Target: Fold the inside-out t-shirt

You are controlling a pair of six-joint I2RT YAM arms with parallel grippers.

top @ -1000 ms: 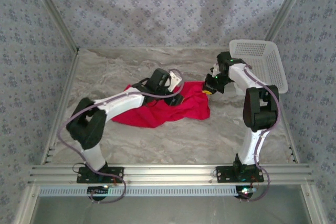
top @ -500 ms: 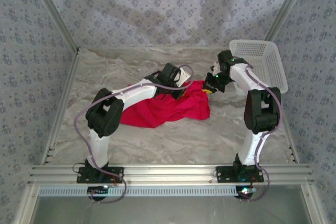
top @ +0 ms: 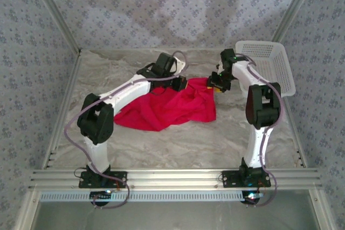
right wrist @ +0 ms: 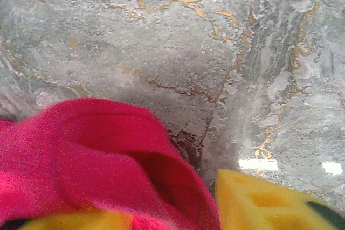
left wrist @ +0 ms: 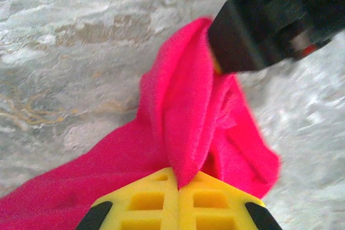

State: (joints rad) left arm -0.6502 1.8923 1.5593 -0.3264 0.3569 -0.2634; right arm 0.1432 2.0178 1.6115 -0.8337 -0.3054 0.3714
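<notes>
White basket [top: 267,65] far right; both arms reach over the t-shirt [top: 167,109], left tool [left wrist: 178,187] pinching it, right tool [top: 218,82] parted.

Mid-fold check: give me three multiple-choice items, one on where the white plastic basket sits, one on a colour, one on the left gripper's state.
1. Where does the white plastic mesh basket stand on the marble-patterned table? A near left corner; B far right corner; C centre.
2. What colour is the crumpled soft fabric t-shirt? A bright red; B blue; C white.
3. The left gripper is: A open over bare table; B shut on the basket; C shut on the t-shirt.
Answers: 1 B, the top view has it at the far right; 2 A, red in all views; 3 C, its jaws meet on a pinched red fold.
</notes>
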